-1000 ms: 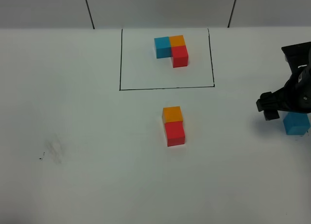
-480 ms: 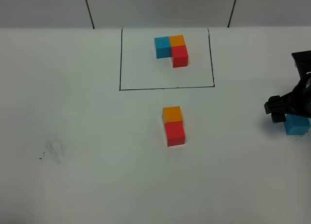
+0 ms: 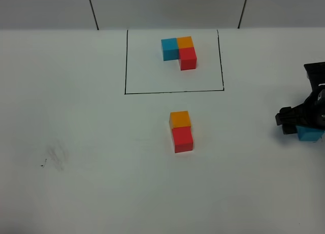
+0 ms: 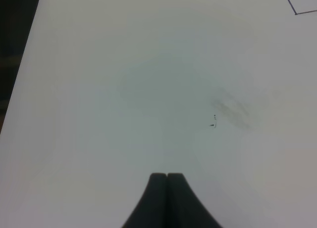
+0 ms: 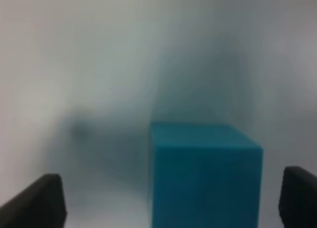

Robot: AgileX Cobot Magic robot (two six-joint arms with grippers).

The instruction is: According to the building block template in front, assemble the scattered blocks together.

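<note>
The building block template (image 3: 179,50) is an L of blue, orange and red cubes inside a black drawn frame (image 3: 125,66) at the back of the table. Of the scattered blocks, the orange cube (image 3: 180,119) touches the red cube (image 3: 183,139) at mid-table. The blue cube (image 3: 310,134) lies at the far right, partly hidden under my right gripper (image 3: 300,123). In the right wrist view the blue cube (image 5: 205,173) stands between the open gripper's (image 5: 168,203) two fingertips (image 5: 39,201), apart from both. My left gripper (image 4: 167,198) is shut, empty, above bare table.
A grey smudge (image 3: 56,158) marks the white table at the front left, and the left wrist view shows that smudge (image 4: 233,109) too. The table's edge (image 4: 22,65) runs along a dark strip in the left wrist view. A corner of the frame (image 4: 297,5) shows there.
My right gripper has shifted right and come down over the blue cube, hiding more of it. The orange and red cubes and the left gripper have not moved.
</note>
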